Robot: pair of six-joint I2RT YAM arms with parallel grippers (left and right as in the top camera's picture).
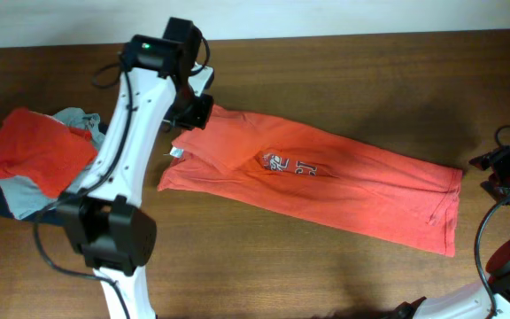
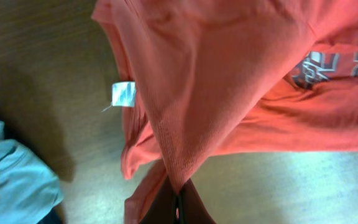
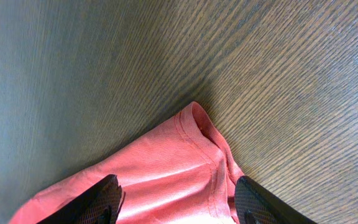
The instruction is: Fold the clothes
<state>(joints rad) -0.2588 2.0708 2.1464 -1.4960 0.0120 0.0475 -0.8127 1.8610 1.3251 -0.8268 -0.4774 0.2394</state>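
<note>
The large orange-red T-shirt (image 1: 343, 182) lies in a long slanted band across the table, with chest lettering (image 1: 289, 165) and a white neck tag (image 1: 177, 152). My left gripper (image 1: 195, 113) is shut on a fold of the shirt at its upper left end and lifts it. In the left wrist view the fabric (image 2: 216, 74) runs down into the closed jaws (image 2: 179, 202), with the tag (image 2: 123, 93) beside it. My right gripper (image 1: 494, 166) is at the shirt's right end. Its fingers (image 3: 179, 205) are open, over the hem corner (image 3: 191, 162).
A pile of smaller clothes sits at the left: an orange-red piece (image 1: 34, 151) on top of grey-blue (image 1: 20, 197) and navy pieces. The grey-blue piece also shows in the left wrist view (image 2: 11, 177). The wooden table (image 1: 264, 266) extends in front.
</note>
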